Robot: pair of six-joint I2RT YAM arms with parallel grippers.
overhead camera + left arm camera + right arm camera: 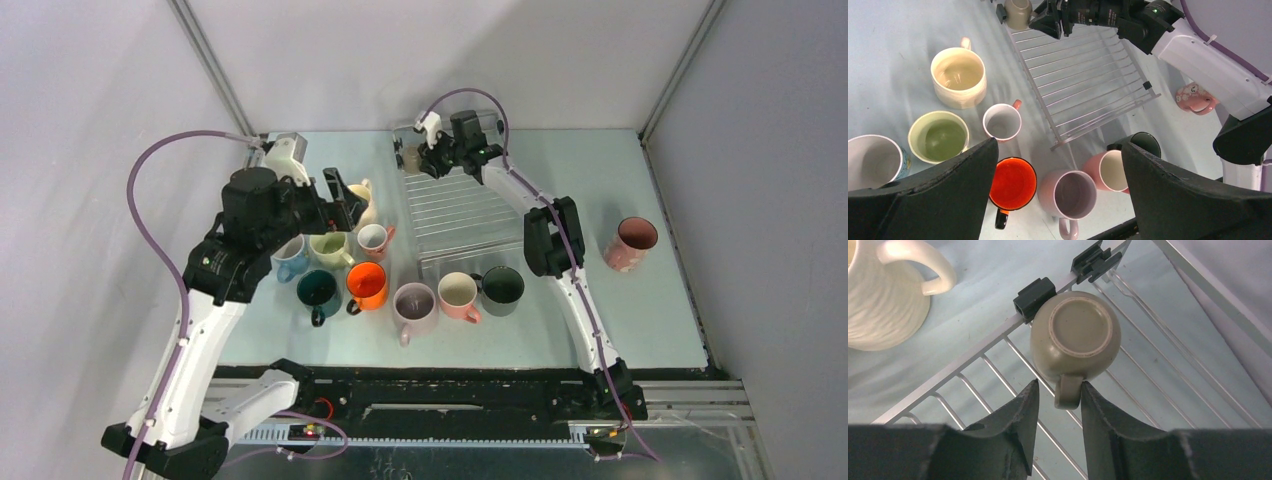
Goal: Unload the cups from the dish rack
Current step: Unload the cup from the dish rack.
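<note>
Pale table [640,300]: I see right gripper [1059,384] straddling handle of upturned olive cup [1075,332] in dish rack [973,360], unclamped; left gripper [1059,145] wide open.

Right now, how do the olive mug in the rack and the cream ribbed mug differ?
The olive mug sits upside down inside the dish rack; the cream mug stands upright on the table outside it. The olive mug is smooth, the cream mug ribbed. The right hand straddles the olive mug's handle; the cream mug's handle is free. Both have one loop handle.
</note>
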